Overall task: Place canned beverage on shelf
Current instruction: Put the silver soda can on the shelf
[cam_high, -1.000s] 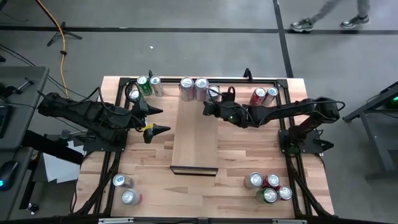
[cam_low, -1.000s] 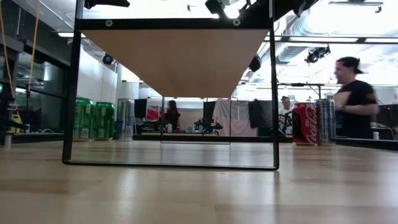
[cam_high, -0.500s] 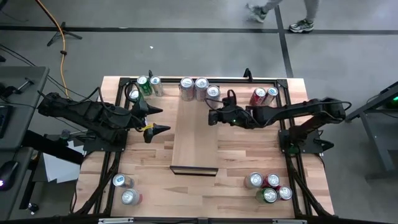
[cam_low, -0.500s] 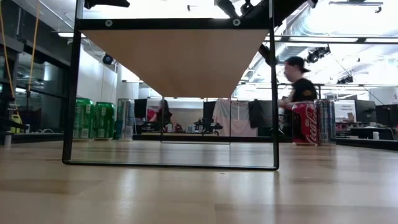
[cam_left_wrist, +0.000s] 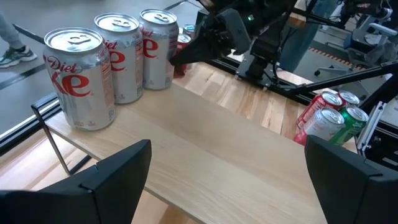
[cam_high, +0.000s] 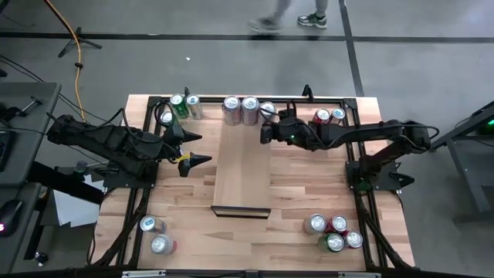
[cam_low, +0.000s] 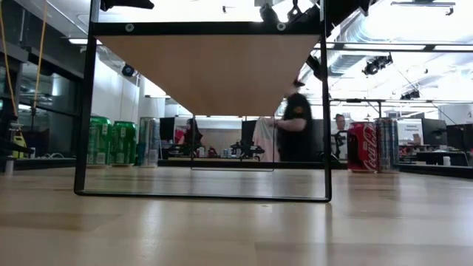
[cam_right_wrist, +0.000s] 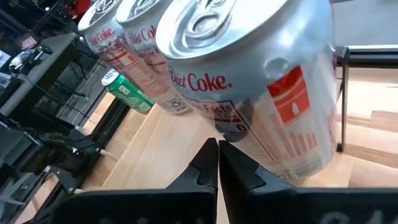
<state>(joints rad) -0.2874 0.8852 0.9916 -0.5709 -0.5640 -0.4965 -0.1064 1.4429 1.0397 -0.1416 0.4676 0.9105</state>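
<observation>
Silver Diet Coke cans (cam_high: 247, 110) are lined up three abreast at the far end of the shelf (cam_high: 241, 166).

Pale smooth wood forms the shelf, which is raised on a thin black frame over the butcher-block surface (cam_high: 293, 189). The right gripper (cam_high: 265, 131) is held with its fingers pressed together just beside the rightmost Diet Coke can (cam_right_wrist: 261, 81), and nothing is gripped by it. The left gripper (cam_high: 193, 149) is held wide open and empty off the shelf's left edge. Green cans (cam_high: 177, 106) are seen at the far left corner, red cans (cam_high: 328, 117) at the far right, and further clusters of cans (cam_high: 333, 232) stand near both near corners. A person (cam_low: 297, 127) is seen in the room beyond.
</observation>
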